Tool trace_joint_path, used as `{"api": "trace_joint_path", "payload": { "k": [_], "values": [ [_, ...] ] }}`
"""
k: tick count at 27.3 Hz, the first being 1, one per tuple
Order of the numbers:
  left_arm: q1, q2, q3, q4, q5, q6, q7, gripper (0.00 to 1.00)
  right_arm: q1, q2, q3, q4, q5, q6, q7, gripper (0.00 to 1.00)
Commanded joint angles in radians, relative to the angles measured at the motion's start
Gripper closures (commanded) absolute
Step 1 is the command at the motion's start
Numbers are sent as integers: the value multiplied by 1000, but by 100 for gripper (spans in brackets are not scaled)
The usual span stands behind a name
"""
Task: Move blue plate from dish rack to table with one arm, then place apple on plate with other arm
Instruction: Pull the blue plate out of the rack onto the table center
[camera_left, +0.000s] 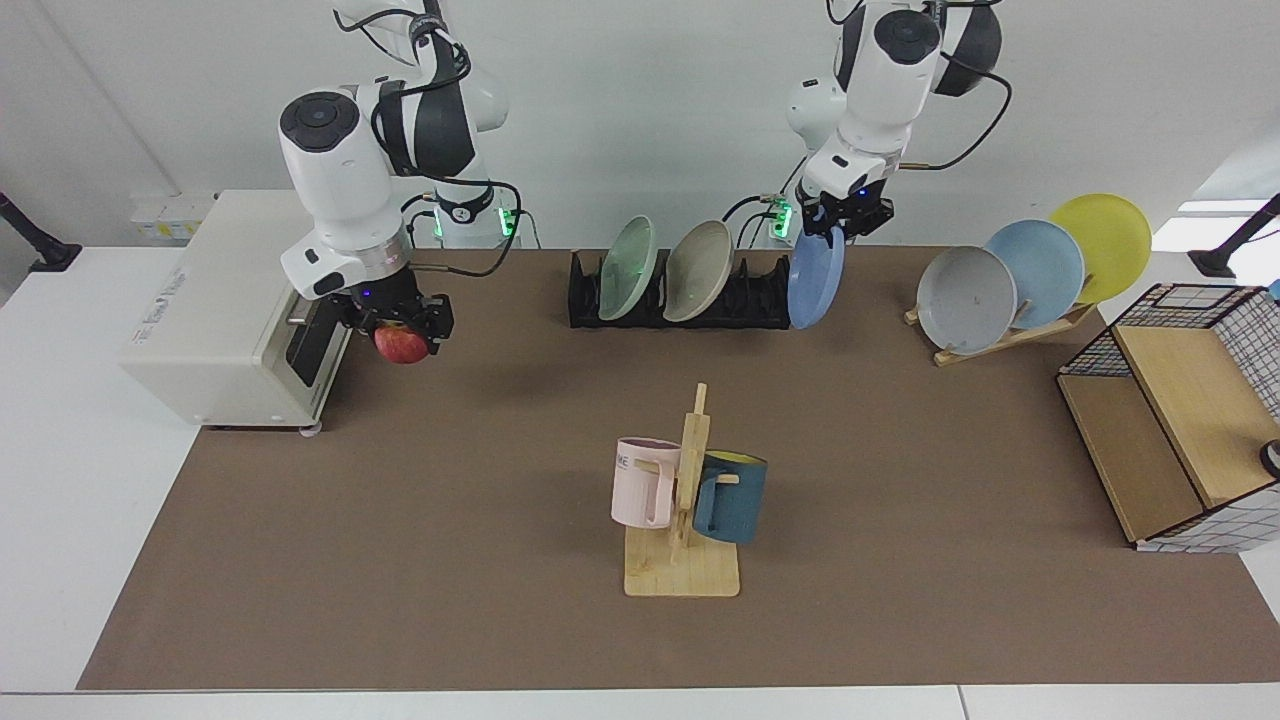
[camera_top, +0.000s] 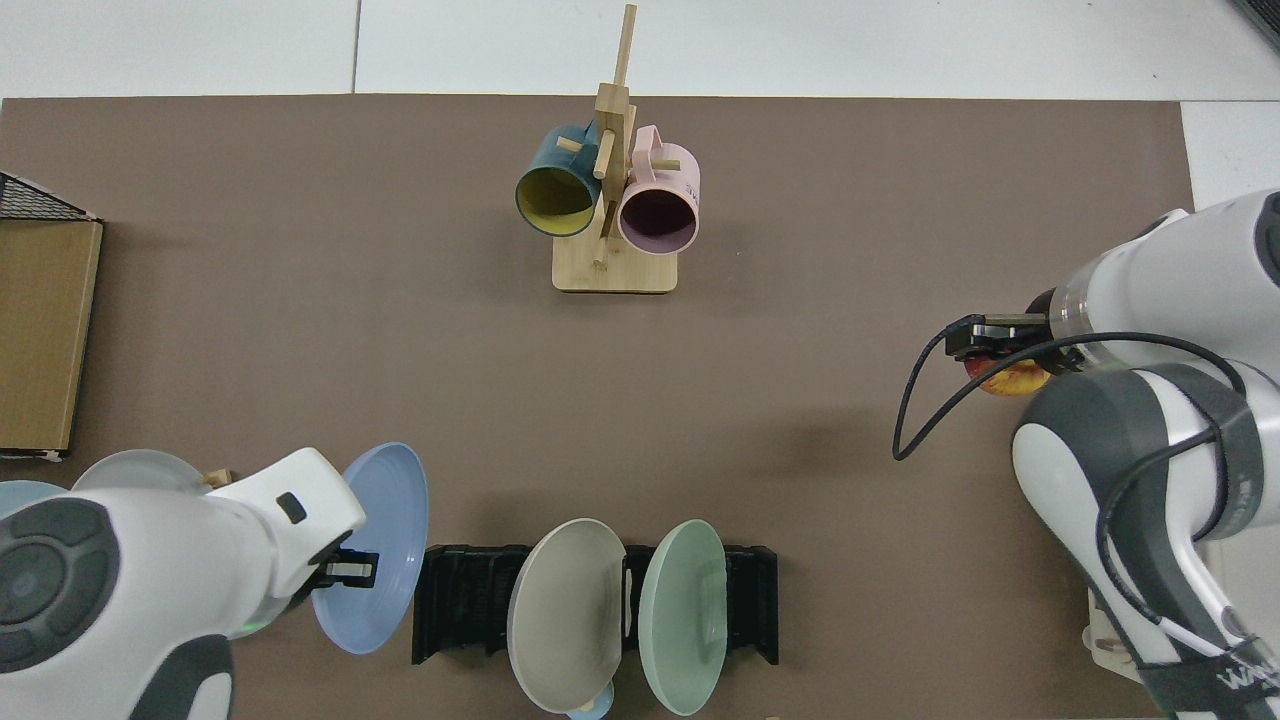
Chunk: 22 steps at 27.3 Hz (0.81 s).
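The blue plate (camera_left: 815, 280) (camera_top: 375, 550) hangs on edge just past the end of the black dish rack (camera_left: 680, 300) (camera_top: 470, 600), clear of its slots. My left gripper (camera_left: 840, 222) (camera_top: 345, 570) is shut on the plate's top rim. At the other side, above the brown mat of the table (camera_left: 450, 500) (camera_top: 300, 300), my right gripper (camera_left: 400, 325) (camera_top: 990, 345) is shut on the red apple (camera_left: 401, 345) (camera_top: 1010, 378) and holds it in the air beside the toaster oven.
A green plate (camera_left: 628, 268) and a beige plate (camera_left: 697, 270) stand in the rack. A wooden mug tree (camera_left: 685, 510) with two mugs stands mid-mat. A slanted wooden stand (camera_left: 1010, 330) holds three plates. A white toaster oven (camera_left: 230, 310) and a wire-and-wood shelf (camera_left: 1180, 420) flank the mat.
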Motion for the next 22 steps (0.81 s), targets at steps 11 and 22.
{"api": "trace_joint_path", "payload": {
  "k": [11,22],
  "values": [
    [15,198,215,194,-186,-33,154,100,-6,-3,7,11,0,-20,-3,100],
    [19,359,288,191,-381,64,348,100,-5,-14,24,0,10,-20,44,100]
  ]
}}
